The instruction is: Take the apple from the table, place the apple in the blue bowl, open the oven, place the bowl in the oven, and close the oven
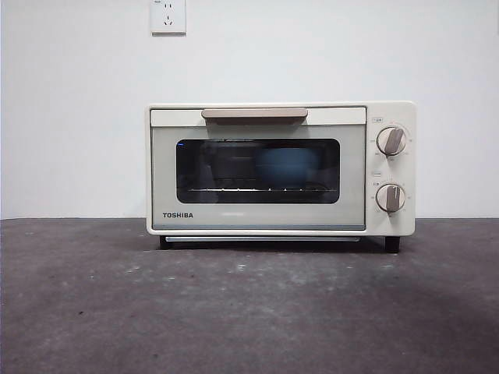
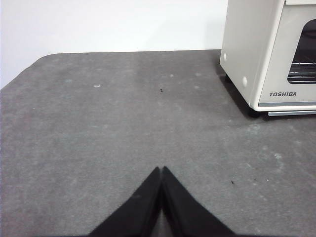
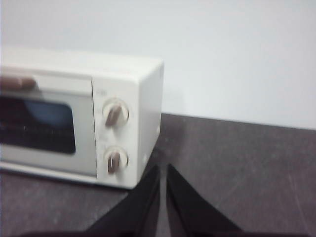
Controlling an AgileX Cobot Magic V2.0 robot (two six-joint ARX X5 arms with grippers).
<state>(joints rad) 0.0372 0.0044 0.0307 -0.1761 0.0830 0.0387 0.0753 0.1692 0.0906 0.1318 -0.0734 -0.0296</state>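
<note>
One cream-white TOSHIBA toaster oven (image 1: 281,169) at the back of the dark grey table (image 1: 249,312), against a white wall (image 1: 78,117), door closed. Beige bar handle (image 1: 254,115) along the top edge of the dark glass door (image 1: 257,171); two knobs (image 1: 391,141) stacked on the right panel. Blue bowl (image 1: 287,167) inside on the wire rack (image 1: 249,189), dimly seen through the glass, toward the right of the window. Apple not discernible through the dark glass. Wall socket (image 1: 168,16) above and left of the oven. Left gripper (image 2: 161,170) over bare table, well apart from the oven's left side, jaws pressed together at the tips, empty. Right gripper (image 3: 163,168) near the oven's knob-side corner, jaws nearly together with a thin gap, empty; right wrist view blurred.
</note>
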